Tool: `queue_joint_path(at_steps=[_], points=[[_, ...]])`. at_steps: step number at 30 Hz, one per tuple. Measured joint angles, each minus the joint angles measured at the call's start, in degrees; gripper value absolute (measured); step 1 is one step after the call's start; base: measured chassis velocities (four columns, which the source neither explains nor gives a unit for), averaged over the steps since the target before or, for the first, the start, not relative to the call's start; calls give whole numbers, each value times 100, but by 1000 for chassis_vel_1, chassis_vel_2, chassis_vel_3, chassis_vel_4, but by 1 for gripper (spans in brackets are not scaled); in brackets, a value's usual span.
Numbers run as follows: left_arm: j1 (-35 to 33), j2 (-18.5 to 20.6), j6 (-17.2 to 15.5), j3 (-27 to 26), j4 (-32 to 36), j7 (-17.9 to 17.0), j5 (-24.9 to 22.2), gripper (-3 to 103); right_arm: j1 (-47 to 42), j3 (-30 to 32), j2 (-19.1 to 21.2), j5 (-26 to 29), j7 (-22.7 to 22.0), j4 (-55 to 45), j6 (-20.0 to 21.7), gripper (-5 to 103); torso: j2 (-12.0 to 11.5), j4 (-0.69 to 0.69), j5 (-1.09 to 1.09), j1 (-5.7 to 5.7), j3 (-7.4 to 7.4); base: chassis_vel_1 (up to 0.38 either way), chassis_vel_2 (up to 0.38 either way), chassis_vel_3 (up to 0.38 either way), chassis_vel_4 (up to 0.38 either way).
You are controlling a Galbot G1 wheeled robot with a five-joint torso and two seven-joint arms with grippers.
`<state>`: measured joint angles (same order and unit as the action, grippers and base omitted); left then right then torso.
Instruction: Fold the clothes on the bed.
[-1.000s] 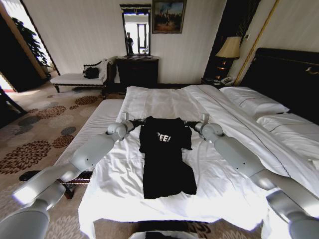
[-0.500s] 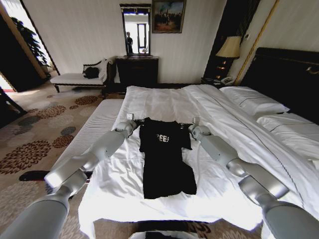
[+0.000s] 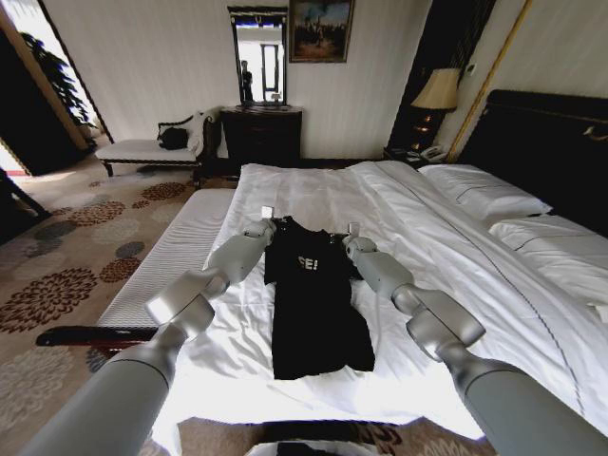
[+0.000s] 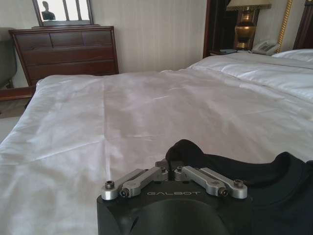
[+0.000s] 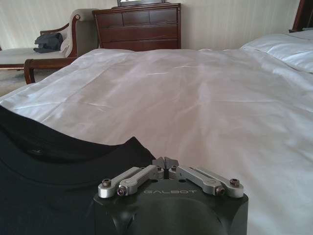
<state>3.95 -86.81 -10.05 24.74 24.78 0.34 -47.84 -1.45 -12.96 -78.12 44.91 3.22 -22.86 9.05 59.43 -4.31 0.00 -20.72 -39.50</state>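
The clothes, a black T-shirt (image 3: 318, 313), lie lengthwise on the white sheet of the bed (image 3: 313, 190). Its white lettering is partly covered by bunched fabric near the chest. My left gripper (image 3: 269, 220) is shut on the shirt's left shoulder, and my right gripper (image 3: 350, 235) is shut on the right shoulder. In the left wrist view the left gripper (image 4: 168, 169) pinches a raised fold of the T-shirt (image 4: 274, 186) beside the collar. In the right wrist view the right gripper (image 5: 165, 164) meets the edge of the T-shirt (image 5: 49, 186).
A long white-cushioned bench (image 3: 166, 256) runs along the bed's left side. Pillows (image 3: 480, 190) and a dark headboard (image 3: 541, 133) are at the right. A dark dresser (image 3: 261, 133), a chaise (image 3: 152, 147) and a lamp (image 3: 437, 90) stand by the far wall.
Both grippers have moved farther up the bed and closer together. The shirt's shoulders have drawn inward with them, and more of the lettering is covered.
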Motion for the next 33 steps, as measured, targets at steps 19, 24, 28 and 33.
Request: queue_joint_path(at_steps=[19,24,28,33], points=[[-153,-195,124,-224,-262,5,466,1,-55,322,-147,-518,39,286,-322,0,0,-1,0,0,0,0,0,0,0],[-186,-186,119,-243,-269,5,635,1,-107,344,-141,-555,34,263,-319,3,0,-2,0,0,0,0,0,0,0],[-223,-214,43,-243,-254,5,739,16,-127,338,-110,-557,71,231,-298,19,0,-2,0,0,0,0,0,0,0],[-268,-235,-30,-243,-214,6,845,32,-146,282,-19,-498,157,143,-241,35,0,-3,0,0,0,0,0,0,0]])
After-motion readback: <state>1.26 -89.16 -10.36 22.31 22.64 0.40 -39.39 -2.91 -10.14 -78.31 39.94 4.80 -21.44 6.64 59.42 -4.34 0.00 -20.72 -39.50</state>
